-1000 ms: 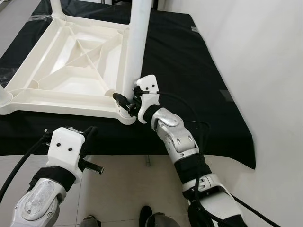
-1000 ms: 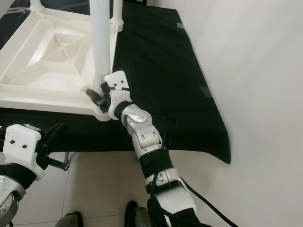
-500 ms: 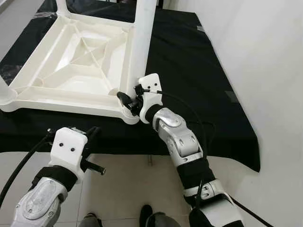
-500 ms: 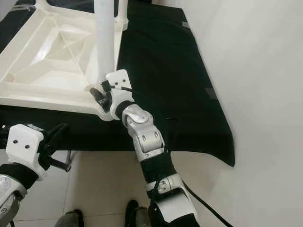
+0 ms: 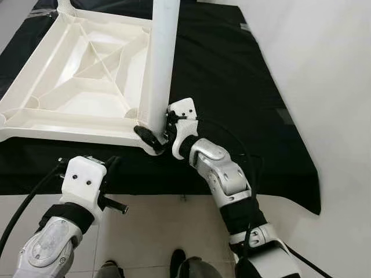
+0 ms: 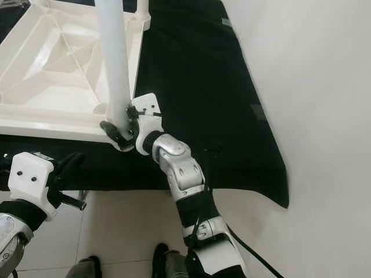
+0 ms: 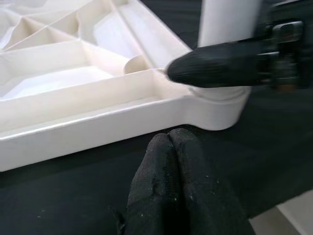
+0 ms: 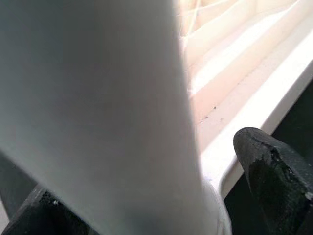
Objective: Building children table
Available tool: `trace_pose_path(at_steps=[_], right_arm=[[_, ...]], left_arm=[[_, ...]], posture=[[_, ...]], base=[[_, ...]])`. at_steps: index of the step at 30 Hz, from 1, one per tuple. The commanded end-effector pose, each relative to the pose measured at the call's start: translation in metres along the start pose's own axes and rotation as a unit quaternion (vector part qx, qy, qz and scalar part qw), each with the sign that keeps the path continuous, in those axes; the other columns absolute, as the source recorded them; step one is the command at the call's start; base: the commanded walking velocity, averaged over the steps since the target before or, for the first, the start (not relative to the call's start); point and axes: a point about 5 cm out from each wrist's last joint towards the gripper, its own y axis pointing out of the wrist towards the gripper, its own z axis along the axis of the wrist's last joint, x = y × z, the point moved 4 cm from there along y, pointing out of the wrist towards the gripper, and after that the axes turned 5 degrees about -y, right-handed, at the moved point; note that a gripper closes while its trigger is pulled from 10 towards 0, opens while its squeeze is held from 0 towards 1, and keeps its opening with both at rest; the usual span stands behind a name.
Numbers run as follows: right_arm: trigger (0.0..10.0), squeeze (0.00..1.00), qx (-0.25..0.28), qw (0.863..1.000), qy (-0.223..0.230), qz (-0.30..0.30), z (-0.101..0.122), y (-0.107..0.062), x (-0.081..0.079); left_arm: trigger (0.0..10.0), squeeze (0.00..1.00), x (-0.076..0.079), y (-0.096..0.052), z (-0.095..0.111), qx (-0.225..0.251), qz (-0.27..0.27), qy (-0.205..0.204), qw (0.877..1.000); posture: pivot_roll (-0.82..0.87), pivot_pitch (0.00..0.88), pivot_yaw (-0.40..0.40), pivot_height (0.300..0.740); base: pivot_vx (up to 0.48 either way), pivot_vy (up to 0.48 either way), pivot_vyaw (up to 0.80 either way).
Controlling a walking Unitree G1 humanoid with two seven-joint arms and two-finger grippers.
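Note:
The white plastic tabletop lies upside down on a black-clothed table, its ribbed underside facing up. A white round leg stands upright in the near right corner socket. My right gripper is open around the leg just above the socket, one black finger on each side. In the right wrist view the leg sits between the fingers. My left gripper is held shut above table height at the front edge, holding nothing and short of the tabletop corner; its fingertips are pressed together.
Another white leg stands at the far corner of the tabletop. A white wall runs close along the right. The black cloth drops over the front edge to a light tiled floor, where my feet stand.
The head camera has shifted, so the whole scene has slid a little. My right gripper stays open around the foot of the leg. The left arm has held its place.

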Motion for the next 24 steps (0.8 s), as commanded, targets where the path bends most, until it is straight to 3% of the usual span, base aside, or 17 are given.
trace_pose_path(at_steps=[1, 15, 24], right_arm=[[10.0, 0.0, 0.02, 1.0, -0.002, 0.015, 0.003, -0.006, 0.0], [10.0, 0.0, 0.018, 1.0, -0.012, 0.022, -0.009, -0.021, 0.008], [10.0, 0.0, 0.02, 1.0, -0.007, 0.009, -0.013, -0.02, 0.009]], left_arm=[[10.0, 0.0, -0.003, -0.001, -0.007, -0.017, 0.009, -0.004, 1.0], [10.0, 0.0, -0.006, 0.001, -0.009, -0.021, 0.018, 0.004, 1.0], [10.0, 0.0, -0.007, 0.002, -0.008, -0.017, 0.018, 0.014, 1.0]], posture=[[0.18, 0.269, -0.176, 0.74], [0.18, 0.258, -0.168, 0.74], [0.19, 0.247, -0.161, 0.74]], base=[[0.0, 0.24, 0.0], [0.0, 0.48, 0.0], [0.0, 0.0, 0.0]])
